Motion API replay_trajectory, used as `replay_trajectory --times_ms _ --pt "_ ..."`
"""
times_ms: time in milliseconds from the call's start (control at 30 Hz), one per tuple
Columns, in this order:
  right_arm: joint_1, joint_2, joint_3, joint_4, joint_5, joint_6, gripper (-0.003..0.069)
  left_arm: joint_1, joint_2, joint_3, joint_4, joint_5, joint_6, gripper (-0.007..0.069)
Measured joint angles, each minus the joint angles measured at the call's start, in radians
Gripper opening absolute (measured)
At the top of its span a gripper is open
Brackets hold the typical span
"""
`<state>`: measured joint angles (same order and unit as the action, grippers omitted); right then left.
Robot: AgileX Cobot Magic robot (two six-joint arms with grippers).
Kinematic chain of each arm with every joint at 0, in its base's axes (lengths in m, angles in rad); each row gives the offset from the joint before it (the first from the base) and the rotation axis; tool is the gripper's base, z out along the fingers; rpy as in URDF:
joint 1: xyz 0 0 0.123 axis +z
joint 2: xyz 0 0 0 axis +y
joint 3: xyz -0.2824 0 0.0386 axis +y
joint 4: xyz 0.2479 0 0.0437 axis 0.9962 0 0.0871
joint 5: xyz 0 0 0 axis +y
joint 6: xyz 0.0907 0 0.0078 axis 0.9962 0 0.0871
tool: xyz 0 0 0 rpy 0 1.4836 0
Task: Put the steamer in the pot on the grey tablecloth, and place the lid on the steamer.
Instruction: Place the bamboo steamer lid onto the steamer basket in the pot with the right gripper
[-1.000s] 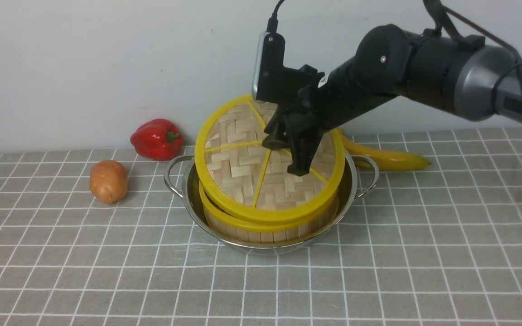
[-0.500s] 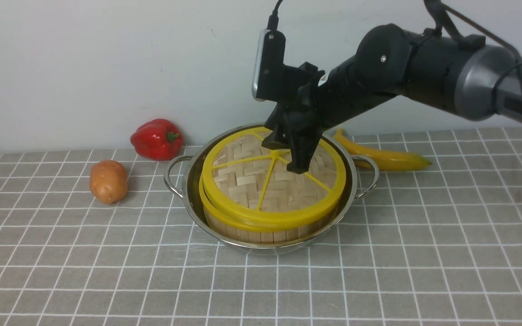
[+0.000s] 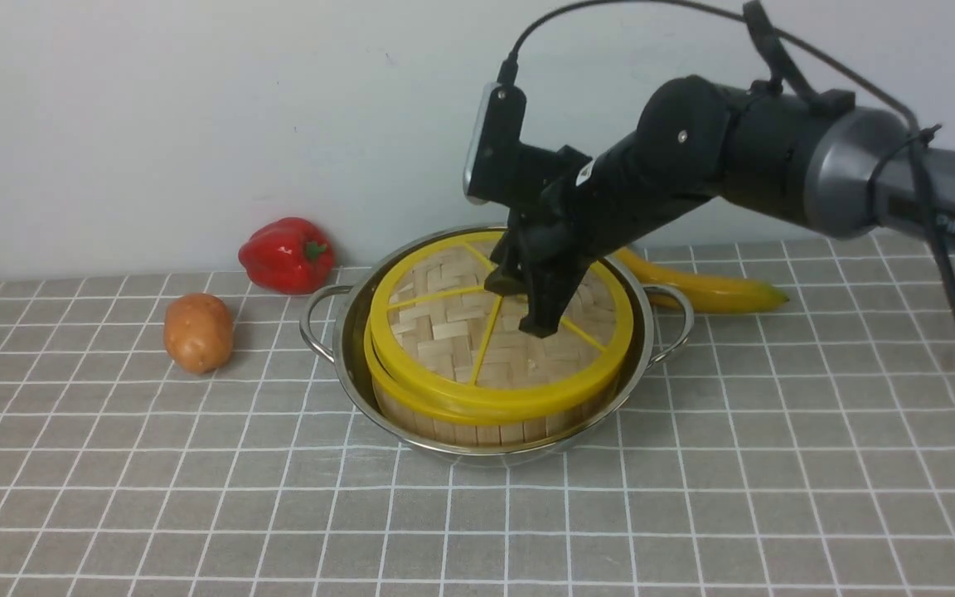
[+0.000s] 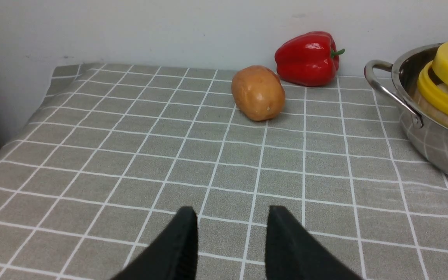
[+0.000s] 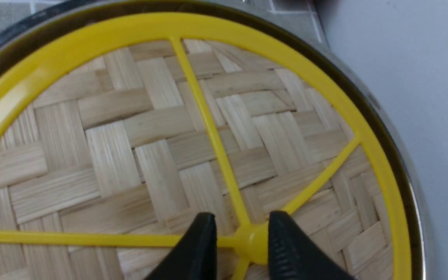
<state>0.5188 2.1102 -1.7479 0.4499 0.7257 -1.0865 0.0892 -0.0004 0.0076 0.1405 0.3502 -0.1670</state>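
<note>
Grey tablecloth (image 3: 196,497) with a white grid covers the table. Nearest, the left gripper (image 4: 230,229) hovers over bare cloth, jaws parted and empty. Farther on, the pot (image 3: 345,348) holds the steamer (image 3: 486,427), the lid (image 3: 461,332) resting on top. The right gripper (image 5: 241,243) straddles the lid's hub, seemingly loosened. Potato (image 3: 198,332), red pepper (image 3: 287,254) and banana (image 3: 705,290) lie beyond, near the wall.
</note>
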Motion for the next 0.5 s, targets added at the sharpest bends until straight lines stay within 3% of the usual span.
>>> replay_trajectory --times_ms 500 --pt "0.0 0.022 0.0 -0.032 -0.053 0.009 0.0216 0.0 0.0 0.0 0.0 0.0 0.0 0.0243"
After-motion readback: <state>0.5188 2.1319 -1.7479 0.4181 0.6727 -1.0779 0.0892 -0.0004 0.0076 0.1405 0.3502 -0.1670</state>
